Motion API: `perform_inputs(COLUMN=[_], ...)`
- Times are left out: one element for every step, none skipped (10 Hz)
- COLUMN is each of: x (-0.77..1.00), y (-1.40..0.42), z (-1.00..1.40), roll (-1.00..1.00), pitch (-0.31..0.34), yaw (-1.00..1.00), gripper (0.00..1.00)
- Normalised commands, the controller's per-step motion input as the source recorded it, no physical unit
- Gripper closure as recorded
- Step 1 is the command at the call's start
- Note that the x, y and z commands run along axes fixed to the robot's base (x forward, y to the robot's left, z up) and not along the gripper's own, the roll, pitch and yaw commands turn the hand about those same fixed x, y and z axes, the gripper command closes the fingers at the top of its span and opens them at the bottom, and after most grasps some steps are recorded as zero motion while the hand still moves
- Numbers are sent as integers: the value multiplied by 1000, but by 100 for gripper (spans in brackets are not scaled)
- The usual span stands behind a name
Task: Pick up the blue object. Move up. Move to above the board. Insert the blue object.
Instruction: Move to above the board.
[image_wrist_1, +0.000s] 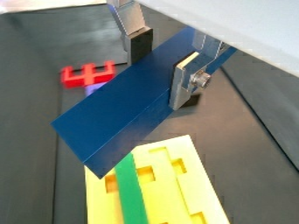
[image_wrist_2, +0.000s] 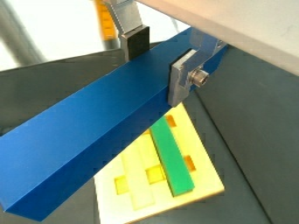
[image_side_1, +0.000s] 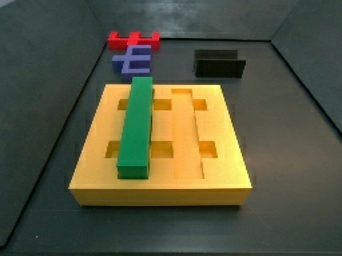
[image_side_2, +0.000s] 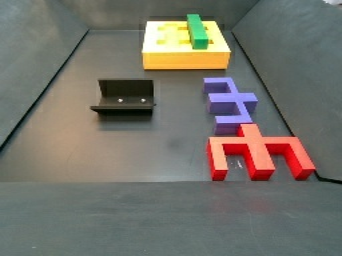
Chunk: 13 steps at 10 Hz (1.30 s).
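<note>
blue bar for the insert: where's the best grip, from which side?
Keep the present hold: the gripper is shut on the blue object, its plates flat on the two long faces, come at from above. Those faces are broad and parallel, and the underside stays free to enter the board.

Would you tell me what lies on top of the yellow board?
A green bar lies in one groove of the board. The gripper, above, holds the blue object, hiding part of the board in both wrist views.

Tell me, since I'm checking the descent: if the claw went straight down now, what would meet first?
Probably the thick yellow grooved board. The claw, shut on the long dark-blue bar, appears above it beside the seated green bar, but depth is unclear.
</note>
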Motion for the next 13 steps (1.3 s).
perform_inputs(x=[58, 63, 65, 63, 63, 55, 53, 53, 55, 58, 62, 70, 70], y=[-115, -83, -59, -54, -46, -37, -33, -33, -31, -31, -30, -30, -27], z=[38, 32, 25, 24, 24, 26, 26, 27, 28, 31, 33, 32, 29], roll=[8, 9, 11, 13, 14, 17, 19, 23, 27, 35, 41, 46, 45], pitch=[70, 76, 85, 92, 98, 115, 122, 144, 164, 203, 229, 239, 216], yaw=[1000, 1000, 1000, 1000, 1000, 1000, 1000, 1000, 1000, 1000, 1000, 774, 538], gripper=[100, 100, 100, 100, 100, 100, 100, 100, 100, 100, 100, 100, 100])
